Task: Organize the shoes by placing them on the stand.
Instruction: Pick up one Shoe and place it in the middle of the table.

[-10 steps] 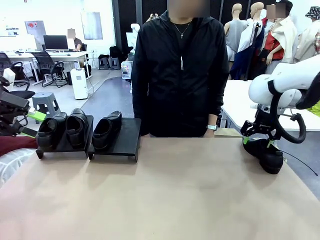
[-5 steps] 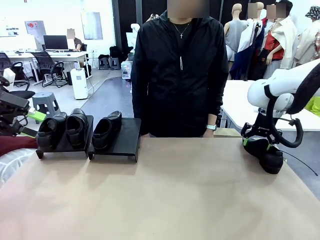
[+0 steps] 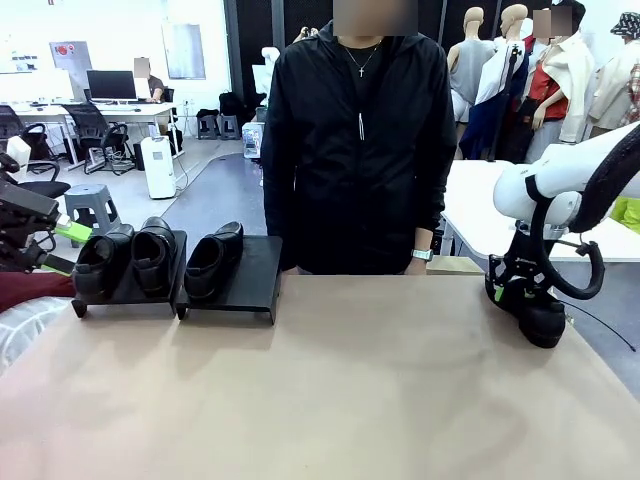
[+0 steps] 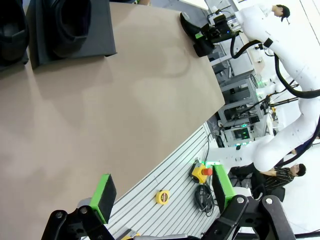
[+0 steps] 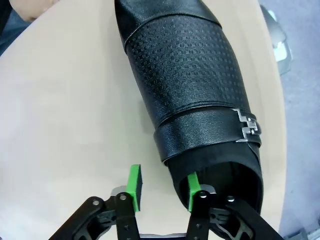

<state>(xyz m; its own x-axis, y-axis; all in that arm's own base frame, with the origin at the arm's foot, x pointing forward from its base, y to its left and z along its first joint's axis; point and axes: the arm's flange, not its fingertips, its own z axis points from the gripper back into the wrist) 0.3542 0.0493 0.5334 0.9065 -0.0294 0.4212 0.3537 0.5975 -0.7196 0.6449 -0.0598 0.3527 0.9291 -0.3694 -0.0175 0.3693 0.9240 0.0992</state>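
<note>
One shoe (image 5: pixel 192 95), wall between right gripper (image 5: pixel 162 190) pads

The white right arm is being held bent down at the table's far right, its black two-finger right gripper (image 3: pixel 519 291) pointed downward; in its wrist view one green pad (image 5: pixel 192 190) is being set inside a black leather shoe's (image 5: pixel 192 95) opening, the other outside. The left gripper (image 4: pixel 162 197) is being kept wide apart.
</note>
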